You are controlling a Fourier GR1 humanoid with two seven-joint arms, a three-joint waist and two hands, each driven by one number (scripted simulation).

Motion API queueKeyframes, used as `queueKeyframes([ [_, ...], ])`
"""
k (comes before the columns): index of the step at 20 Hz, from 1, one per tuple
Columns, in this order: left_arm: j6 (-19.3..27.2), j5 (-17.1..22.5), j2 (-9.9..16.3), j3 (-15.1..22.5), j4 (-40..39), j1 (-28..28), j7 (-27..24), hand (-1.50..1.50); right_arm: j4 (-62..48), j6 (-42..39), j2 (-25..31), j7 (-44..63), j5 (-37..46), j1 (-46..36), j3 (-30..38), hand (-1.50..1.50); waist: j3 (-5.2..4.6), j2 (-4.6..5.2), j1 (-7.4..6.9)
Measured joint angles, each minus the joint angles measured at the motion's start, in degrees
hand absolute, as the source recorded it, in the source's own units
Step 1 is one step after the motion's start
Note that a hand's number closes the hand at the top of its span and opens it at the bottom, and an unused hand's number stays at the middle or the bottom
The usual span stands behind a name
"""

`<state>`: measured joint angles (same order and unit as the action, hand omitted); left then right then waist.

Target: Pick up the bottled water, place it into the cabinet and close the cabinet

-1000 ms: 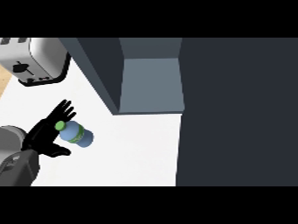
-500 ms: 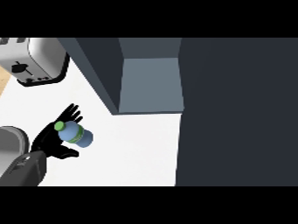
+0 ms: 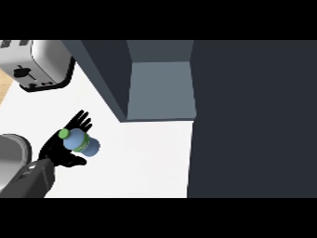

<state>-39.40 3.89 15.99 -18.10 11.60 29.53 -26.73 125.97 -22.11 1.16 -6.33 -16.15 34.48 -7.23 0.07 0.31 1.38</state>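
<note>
A bottled water point(image 3: 82, 143) stands beside the robot's left hand point(image 3: 62, 148) at the lower left of the head view, on the white counter point(image 3: 143, 158). Its long axis runs diagonally, the green cap toward the upper left and the base toward the lower right. The bottle is pale blue and see-through, with a green band around its middle. The black hand sits behind the bottle, its fingers point(image 3: 80, 120) spread and pointing up and to the right past the cap, the thumb low beside the base; whether it truly grips the bottle cannot be told. A silver toaster point(image 3: 34, 62) stands at the counter's far left corner. The open grey cabinet point(image 3: 159, 88) is to the upper right, well apart from the bottle.
</note>
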Motion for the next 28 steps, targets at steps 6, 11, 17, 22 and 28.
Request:
queueKeyframes([
  [6,-1.9,1.2,-1.1,-0.6,-0.2,0.7,1.4,-1.5,-1.3,-0.3,-0.2,-0.4,-0.1,-0.2,-0.3,-1.5,0.16,-0.08,0.12],
  [11,-2.6,0.9,-2.6,0.1,1.1,0.7,1.3,1.5,-1.5,0.6,-0.4,0.1,0.3,-1.3,-0.3,-1.5,0.17,-0.11,-0.07],
  [17,-2.9,0.0,-5.6,1.7,1.8,0.7,1.5,1.5,-1.7,0.3,-0.4,-0.8,0.6,-0.4,-0.7,-1.5,-0.12,0.0,0.03],
  [22,-3.1,0.8,-5.9,1.4,2.1,0.5,1.8,1.5,-0.5,1.6,-0.6,-0.3,1.7,0.4,-2.4,-1.5,-0.17,-0.01,-0.11],
  [28,4.2,4.1,-5.9,-2.4,6.1,-4.2,-5.5,1.5,-1.1,1.5,-0.1,-0.4,0.4,-0.1,-0.8,-1.5,-0.14,-0.19,-1.06],
])
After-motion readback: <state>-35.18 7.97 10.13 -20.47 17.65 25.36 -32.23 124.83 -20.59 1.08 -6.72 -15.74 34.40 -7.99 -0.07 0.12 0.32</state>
